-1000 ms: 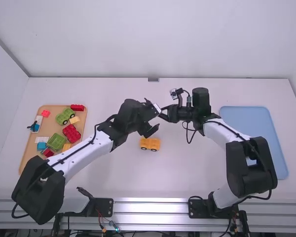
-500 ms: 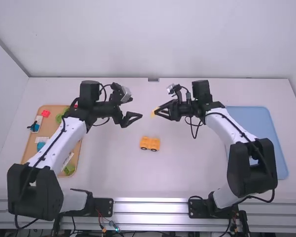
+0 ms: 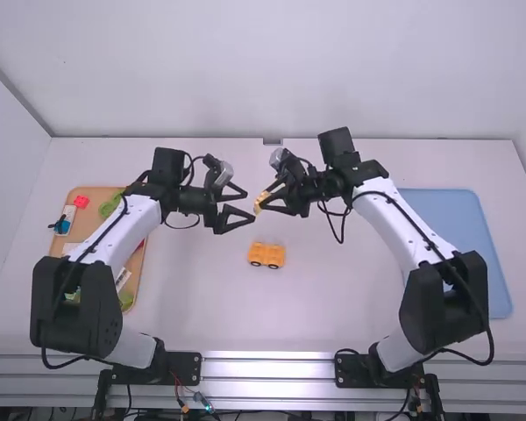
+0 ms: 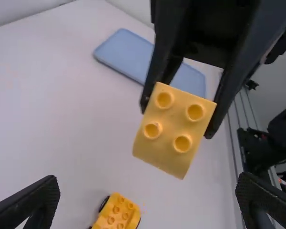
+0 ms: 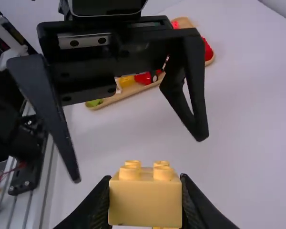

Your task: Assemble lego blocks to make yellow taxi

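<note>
At left, had red block in tray; near centre, held yellow block in right gripper, with left gripper wide open, empty.

Looks like robotics lab: left robot arm and right robot arm mounted at metal rail along near edge of white table; coloured wires below rail; plain white walls behind and beside

Table: brick tray placed at left, second tray at right | Brick tray: Lego pieces held inside | Between trays: wheeled Lego block set on tabletop | Behind wheeled block, above table: Lego brick gripped in right gripper, left gripper positioned just left of it.
</note>
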Robot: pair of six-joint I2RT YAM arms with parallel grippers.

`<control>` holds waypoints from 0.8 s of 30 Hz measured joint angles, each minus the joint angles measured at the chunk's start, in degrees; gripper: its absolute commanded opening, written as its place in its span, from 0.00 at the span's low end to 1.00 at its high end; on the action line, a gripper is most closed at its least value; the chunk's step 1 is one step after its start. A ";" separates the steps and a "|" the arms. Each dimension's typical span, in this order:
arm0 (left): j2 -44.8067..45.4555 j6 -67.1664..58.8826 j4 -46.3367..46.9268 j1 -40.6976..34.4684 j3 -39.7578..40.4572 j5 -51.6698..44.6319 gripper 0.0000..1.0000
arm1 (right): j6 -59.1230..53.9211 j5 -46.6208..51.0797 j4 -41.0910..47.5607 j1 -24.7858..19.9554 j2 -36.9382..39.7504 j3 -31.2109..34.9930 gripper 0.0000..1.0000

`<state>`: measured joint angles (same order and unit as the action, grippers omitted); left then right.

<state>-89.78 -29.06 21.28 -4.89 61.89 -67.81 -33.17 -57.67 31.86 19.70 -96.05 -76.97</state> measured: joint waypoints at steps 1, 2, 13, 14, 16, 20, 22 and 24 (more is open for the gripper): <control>0.00 -1.22 0.87 -0.04 0.00 -0.42 0.97 | -0.46 0.39 0.07 0.31 0.00 0.00 0.23; 0.00 -2.12 1.18 -0.11 0.00 -0.63 0.96 | -0.79 0.66 0.13 0.39 0.00 0.00 0.23; 0.00 -9.42 4.46 -0.96 0.04 -1.25 0.93 | -3.69 -0.02 1.92 0.37 0.00 0.00 0.23; 0.00 -9.90 4.70 -1.11 0.07 -1.25 0.93 | -3.74 -0.13 2.08 0.37 0.00 0.00 0.23; 0.02 -11.39 4.63 -1.51 0.07 -1.22 0.93 | -4.61 -0.68 3.48 0.37 0.00 0.00 0.23; 0.00 -12.22 4.11 -1.51 0.11 -1.22 0.91 | -6.64 -2.10 6.08 0.37 0.00 0.00 0.23; 0.00 -12.44 4.20 -1.51 0.09 -1.25 0.90 | -7.26 -2.45 6.32 0.37 0.00 0.00 0.23; 0.00 -12.66 4.33 -1.51 0.09 -1.46 0.90 | -7.93 -2.82 6.80 0.37 -0.02 0.00 0.23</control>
<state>-89.78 -41.71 25.61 -6.39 61.98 -69.28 -41.10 -60.49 38.65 20.08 -96.07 -76.97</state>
